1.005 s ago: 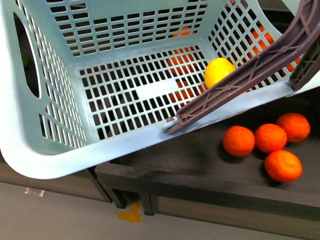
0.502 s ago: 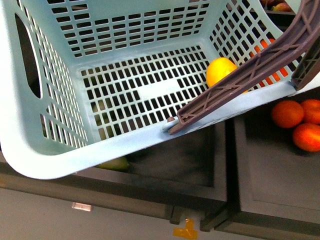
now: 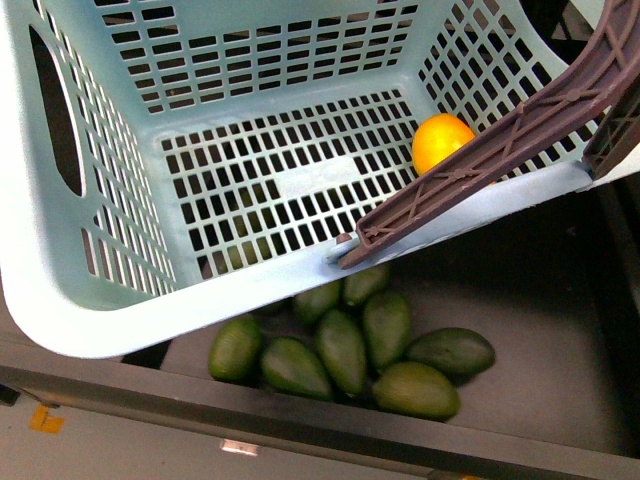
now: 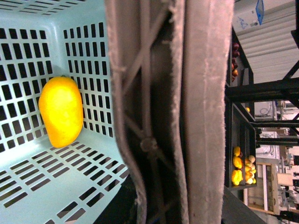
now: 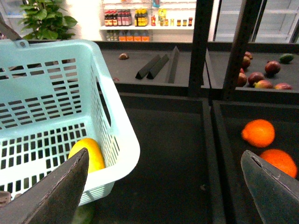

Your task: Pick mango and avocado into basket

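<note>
One mango (image 3: 443,140), front view: lay on the slotted floor of the basket (image 3: 90,310), in the corner beneath the brown handle (image 3: 500,140), close against the side wall.
Basket, front view: light teal, lattice walls and floor, set at a slant across the picture.
Avocados (image 3: 341,350), front view: eight dark green fruits counted, heaped together in a dark bin (image 3: 540,330) just below the basket's near rim and outside the basket; more green showed through the floor slots.

Handle (image 4: 163,112), left wrist view: filled the middle of the picture, very close to the camera.
Mango (image 4: 60,118), left wrist view: rested where the lattice wall met the floor, beside the handle and apart from it.
Left gripper, left wrist view: no fingers could be picked out, so its state could not be told.

Right gripper (image 5: 164,154), right wrist view: jaws spread wide with nothing between them, over the dark bin beside the basket (image 5: 117,135).
Fingers (image 5: 60,191), right wrist view: dark grey, one overlapping the basket's outer wall in the picture.
Mango (image 5: 88,154), right wrist view: inside the basket behind its corner wall, outside the jaws, near that finger.
Oranges (image 5: 258,133), right wrist view: two in the neighbouring bin, across a divider from the basket.
Dark red fruits (image 5: 257,79), right wrist view: in a bin further back.
</note>
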Motion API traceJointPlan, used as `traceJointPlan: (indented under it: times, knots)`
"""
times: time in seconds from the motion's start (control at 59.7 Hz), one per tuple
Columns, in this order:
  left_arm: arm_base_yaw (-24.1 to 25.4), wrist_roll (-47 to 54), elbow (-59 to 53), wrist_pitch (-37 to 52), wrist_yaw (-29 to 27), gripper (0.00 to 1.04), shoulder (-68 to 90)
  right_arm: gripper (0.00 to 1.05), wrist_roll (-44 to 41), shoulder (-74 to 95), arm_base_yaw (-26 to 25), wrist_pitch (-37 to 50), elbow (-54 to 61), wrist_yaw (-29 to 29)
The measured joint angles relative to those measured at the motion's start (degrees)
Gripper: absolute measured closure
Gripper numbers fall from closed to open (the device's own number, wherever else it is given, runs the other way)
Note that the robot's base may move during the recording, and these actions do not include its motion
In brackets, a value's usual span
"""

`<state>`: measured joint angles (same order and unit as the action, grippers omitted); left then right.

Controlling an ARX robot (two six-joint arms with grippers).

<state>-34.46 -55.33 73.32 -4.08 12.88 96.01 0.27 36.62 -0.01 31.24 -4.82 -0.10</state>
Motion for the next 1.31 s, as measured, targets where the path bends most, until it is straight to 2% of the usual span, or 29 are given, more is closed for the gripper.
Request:
traceJointPlan:
  times: [0.586, 0.77, 0.804, 0.854, 0.871, 0.904, 0.954, 1.005, 1.038, 1.055, 1.155, 1.306]
  knots:
    - [0.24, 0.0, -0.02, 0.02, 0.15, 0.89, 0.0, 0.09, -0.02, -0.02, 0.0, 0.0, -0.04, -0.13]
    - [0.92, 0.87, -0.04, 0.02, -1.86, 0.89, 0.0, 0.09, 0.0, 0.04, 0.07, -0.26, -0.09, 0.0]
    - [0.85, 1.05, -0.04, 0.02, -1.77, 0.89, 0.0, 0.09, 4.11, 1.6, 1.88, -9.42, -3.26, 8.46]
    - [0.83, 1.07, -0.04, 0.0, -1.42, 0.89, 0.0, 0.09, 11.15, 4.61, 2.6, -22.08, -8.66, 17.35]
    - [0.83, 1.05, -0.04, 0.0, -1.38, 0.89, 0.0, 0.09, 14.27, 6.1, 2.1, -27.78, -11.15, 21.29]
    - [0.68, 0.68, -0.04, 0.0, -0.79, 0.89, 0.0, 0.09, 18.69, 8.28, 0.96, -35.19, -14.21, 25.16]
    - [0.26, 0.35, -0.04, 0.0, -0.13, 0.89, 0.0, 0.09, 22.12, 10.29, -1.68, -42.18, -16.44, 25.99]
    - [0.11, 0.33, -0.07, 0.0, 0.26, 0.89, 0.0, 0.09, 23.37, 12.15, -5.05, -44.24, -17.09, 24.15]
    - [0.09, 0.13, -0.13, 0.0, 0.37, 0.89, 0.02, 0.09, 23.5, 13.88, -7.78, -43.36, -17.35, 22.29]
    - [0.07, -0.11, -0.13, 0.0, 0.63, 0.89, 0.02, 0.09, 22.86, 16.02, -10.62, -41.16, -17.73, 20.09]
    - [-0.31, -0.17, -0.11, 0.02, 0.74, 0.89, 0.0, 0.09, 18.12, 25.35, -19.69, -31.69, -20.96, 13.35]
    - [-0.2, -0.24, -0.11, 0.02, 0.55, 0.89, 0.0, 0.09, 7.23, 40.15, -26.45, -19.71, -25.9, 7.54]
